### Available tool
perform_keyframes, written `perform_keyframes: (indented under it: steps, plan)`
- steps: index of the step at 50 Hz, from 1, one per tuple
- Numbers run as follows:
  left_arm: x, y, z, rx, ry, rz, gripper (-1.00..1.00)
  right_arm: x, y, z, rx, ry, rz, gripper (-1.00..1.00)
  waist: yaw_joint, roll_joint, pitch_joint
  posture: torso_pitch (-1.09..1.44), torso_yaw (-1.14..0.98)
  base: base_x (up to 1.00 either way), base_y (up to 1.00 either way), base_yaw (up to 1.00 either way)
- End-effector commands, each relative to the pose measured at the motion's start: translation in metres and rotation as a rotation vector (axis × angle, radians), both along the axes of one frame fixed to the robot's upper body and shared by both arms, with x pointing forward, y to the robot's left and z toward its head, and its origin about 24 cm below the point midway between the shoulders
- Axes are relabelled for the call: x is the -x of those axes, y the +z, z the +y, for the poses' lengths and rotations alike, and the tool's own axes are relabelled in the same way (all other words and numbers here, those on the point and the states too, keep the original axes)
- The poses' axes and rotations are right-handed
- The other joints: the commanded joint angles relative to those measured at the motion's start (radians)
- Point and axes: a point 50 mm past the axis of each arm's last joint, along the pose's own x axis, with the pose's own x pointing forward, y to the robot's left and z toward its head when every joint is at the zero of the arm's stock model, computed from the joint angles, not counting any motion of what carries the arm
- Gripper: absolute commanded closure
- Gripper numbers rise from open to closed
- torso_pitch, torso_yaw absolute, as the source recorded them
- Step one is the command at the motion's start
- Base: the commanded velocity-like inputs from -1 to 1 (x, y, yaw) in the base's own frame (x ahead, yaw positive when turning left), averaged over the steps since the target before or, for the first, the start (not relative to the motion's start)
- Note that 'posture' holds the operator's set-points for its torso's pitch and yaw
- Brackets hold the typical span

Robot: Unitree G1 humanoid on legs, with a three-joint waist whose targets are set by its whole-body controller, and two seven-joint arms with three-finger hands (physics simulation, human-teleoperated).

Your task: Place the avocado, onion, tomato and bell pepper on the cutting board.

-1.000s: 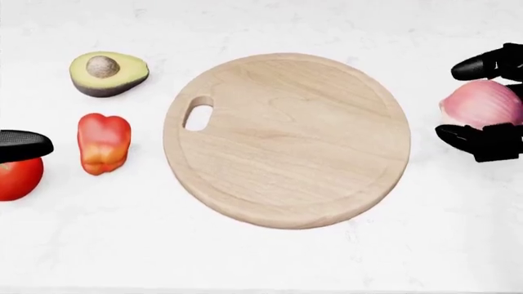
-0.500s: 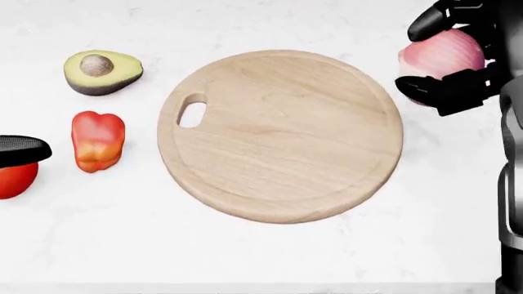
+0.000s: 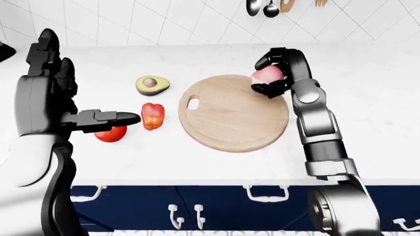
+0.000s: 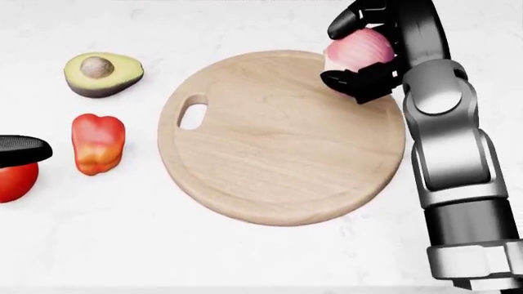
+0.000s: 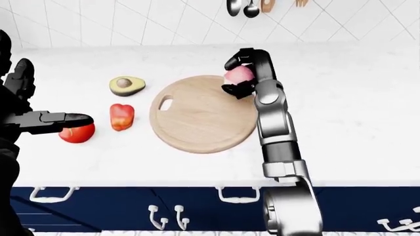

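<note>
A round wooden cutting board (image 4: 282, 138) with a handle hole lies on the white counter. My right hand (image 4: 358, 54) is shut on a pink onion (image 4: 358, 49) and holds it over the board's upper right edge. A halved avocado (image 4: 103, 73) with its pit lies left of the board. A red bell pepper (image 4: 98, 143) lies below it. A red tomato (image 4: 15, 180) sits at the far left, partly under my left hand (image 3: 108, 118), which is open and hovers just above it.
The white counter (image 3: 368, 123) runs wide to the right of the board. A tiled wall with hanging utensils (image 3: 270, 7) stands behind. Blue cabinet fronts (image 3: 216, 206) with white handles lie below the counter edge.
My right hand has carried the onion up and left, from off the board's right side to over its upper right edge. The left hand has stayed put.
</note>
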Motion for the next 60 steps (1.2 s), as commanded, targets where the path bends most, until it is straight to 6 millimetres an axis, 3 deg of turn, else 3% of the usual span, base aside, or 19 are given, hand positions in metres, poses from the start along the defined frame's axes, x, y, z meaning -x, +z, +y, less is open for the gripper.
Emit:
perform_keyframes:
  steps: [1,14,22,31,39,49,60]
  plan:
    - [0.006,0.013,0.000,-0.028,0.009,-0.078,-1.00,0.003,0.029,0.003,0.008,0.013,-0.122,0.45,0.000,0.002,-0.028,0.00,0.00,0.00,0.00,0.00]
    - [0.007,0.011,0.001,-0.026,0.013,-0.072,-1.00,0.005,0.021,0.006,0.006,0.033,-0.105,0.02,0.000,0.000,-0.025,0.00,0.00,0.00,0.00,0.00]
    - [0.008,0.011,0.002,-0.027,0.013,-0.072,-1.00,0.007,0.017,0.004,0.008,0.032,-0.096,-0.47,0.000,-0.001,-0.024,0.00,0.00,0.00,0.00,0.00]
    - [0.008,0.013,0.002,-0.029,0.016,-0.074,-1.00,0.008,0.014,0.003,0.011,0.036,-0.086,-0.64,0.001,-0.002,-0.024,0.00,0.00,0.00,0.00,0.00]
    - [0.005,0.015,0.000,-0.029,0.012,-0.079,-1.00,0.010,0.016,0.003,0.015,0.036,-0.086,-1.00,0.002,-0.002,-0.024,0.00,0.00,0.00,0.00,0.00]
    - [0.004,0.019,0.001,-0.014,0.011,-0.078,-1.00,0.028,0.024,-0.006,-0.036,-0.011,-0.142,-1.00,0.005,-0.003,-0.024,0.00,0.00,0.00,0.00,0.00]
    - [-0.003,0.027,0.003,-0.033,0.012,-0.050,-1.00,0.082,0.052,-0.008,-0.091,-0.054,-0.246,-1.00,0.007,-0.007,-0.023,0.00,0.00,0.00,0.00,0.00]
